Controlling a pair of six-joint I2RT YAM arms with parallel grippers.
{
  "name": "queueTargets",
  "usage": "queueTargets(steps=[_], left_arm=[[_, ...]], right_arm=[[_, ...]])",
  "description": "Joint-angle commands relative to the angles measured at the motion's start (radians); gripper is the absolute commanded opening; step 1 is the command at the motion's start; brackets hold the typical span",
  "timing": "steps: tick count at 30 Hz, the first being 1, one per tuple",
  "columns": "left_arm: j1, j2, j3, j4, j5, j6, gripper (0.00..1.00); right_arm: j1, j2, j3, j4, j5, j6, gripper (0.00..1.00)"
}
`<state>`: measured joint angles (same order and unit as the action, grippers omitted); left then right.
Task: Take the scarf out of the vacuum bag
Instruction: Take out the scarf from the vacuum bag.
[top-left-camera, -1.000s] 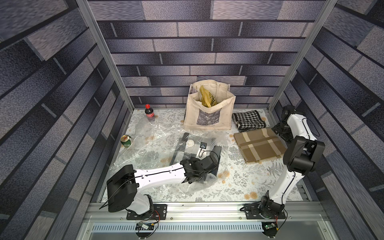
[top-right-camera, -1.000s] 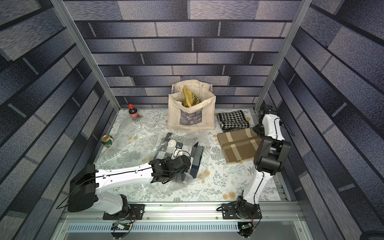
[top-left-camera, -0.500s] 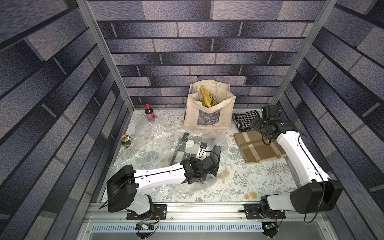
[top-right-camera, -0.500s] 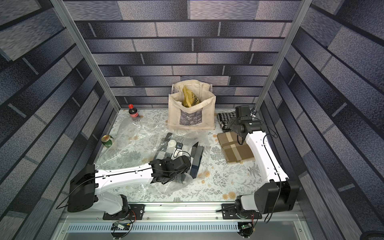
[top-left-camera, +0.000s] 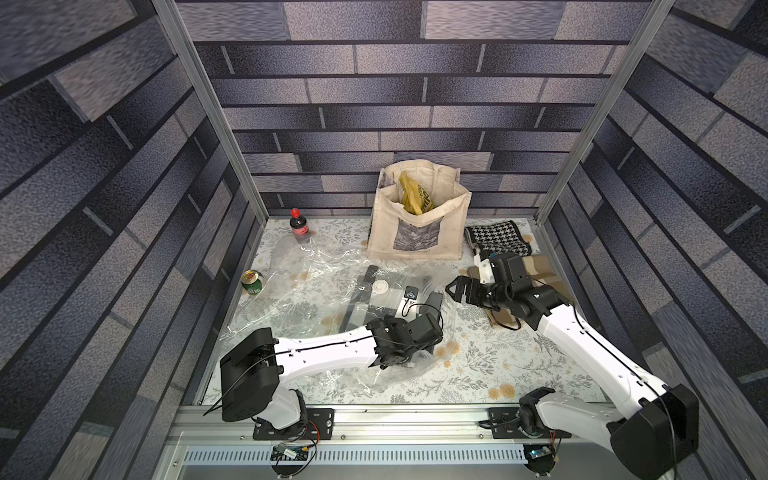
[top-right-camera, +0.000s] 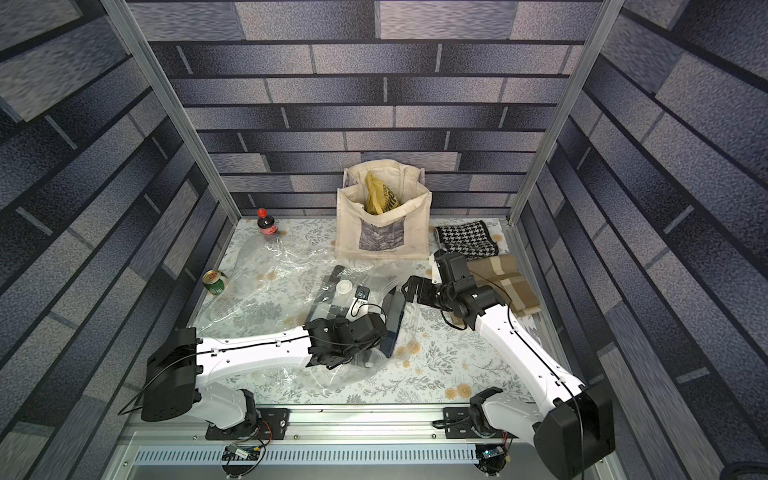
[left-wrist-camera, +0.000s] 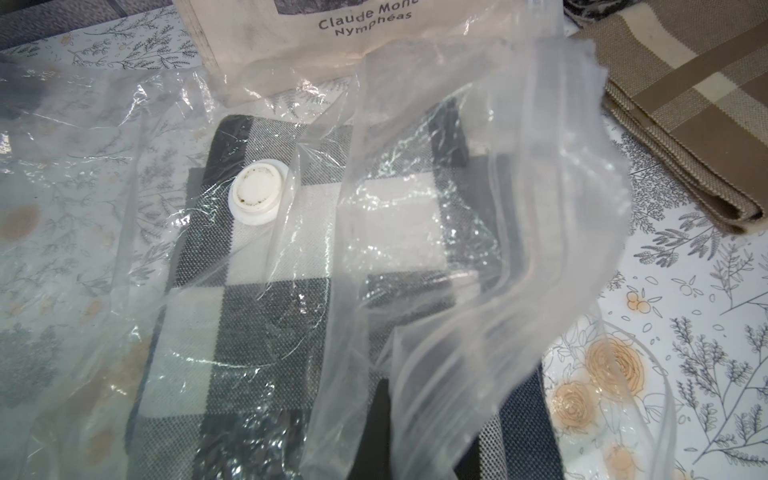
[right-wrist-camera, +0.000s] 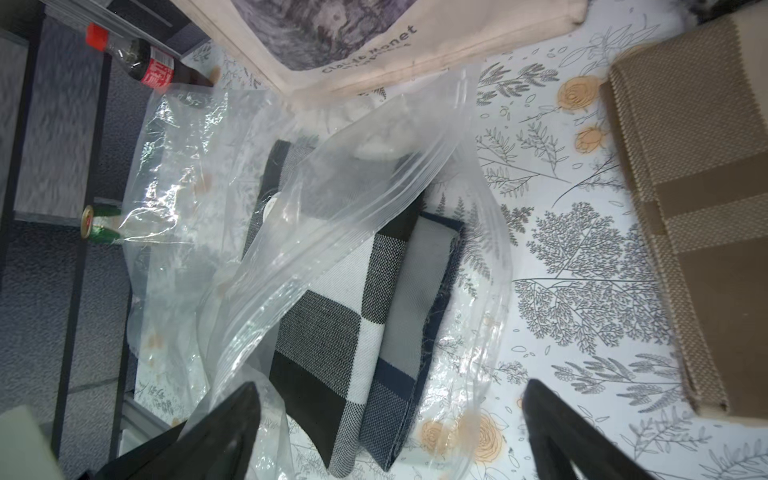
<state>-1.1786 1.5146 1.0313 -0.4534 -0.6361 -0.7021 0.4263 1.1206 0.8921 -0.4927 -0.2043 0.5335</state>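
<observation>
The vacuum bag lies crumpled and clear over the middle of the table, its white valve cap facing up. Inside it lies the folded scarf, checked black, white and grey with a navy edge. My left gripper is low at the bag's near end, shut on the upper lip of the bag's mouth, which it holds up off the scarf. My right gripper hovers open above the bag's mouth, its fingers spread wide with the scarf's end below them.
A cream tote bag stands at the back. A houndstooth cloth and a folded tan plaid cloth lie at the back right. A cola bottle and a green can stand by the left wall.
My right arm has swung out from the back right corner, leftward and forward, to hover over the bag's mouth. The left arm and the bag have stayed still.
</observation>
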Motion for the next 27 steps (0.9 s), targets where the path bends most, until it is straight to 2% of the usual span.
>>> queueTargets(steps=[1,4,12,18,23,27], left_arm=[[-0.006,0.016,0.015,-0.031,-0.042,-0.034,0.0],[-0.006,0.018,0.015,-0.03,-0.04,-0.038,0.0],[-0.006,0.007,-0.003,-0.012,-0.032,-0.046,0.0],[-0.007,-0.025,-0.056,0.031,-0.032,-0.061,0.0],[-0.016,-0.037,-0.073,0.014,-0.05,-0.093,0.0],[-0.018,-0.037,-0.084,0.013,-0.05,-0.104,0.0]], right_arm=[[0.008,-0.027,-0.093,0.185,-0.11,0.044,1.0],[0.031,0.005,-0.14,0.242,-0.134,0.061,1.0],[0.072,0.102,-0.278,0.551,-0.223,0.124,1.0],[0.088,0.211,-0.272,0.658,-0.234,0.137,1.0],[0.095,0.346,-0.266,0.8,-0.277,0.208,0.95],[0.118,0.418,-0.278,0.891,-0.273,0.249,0.95]])
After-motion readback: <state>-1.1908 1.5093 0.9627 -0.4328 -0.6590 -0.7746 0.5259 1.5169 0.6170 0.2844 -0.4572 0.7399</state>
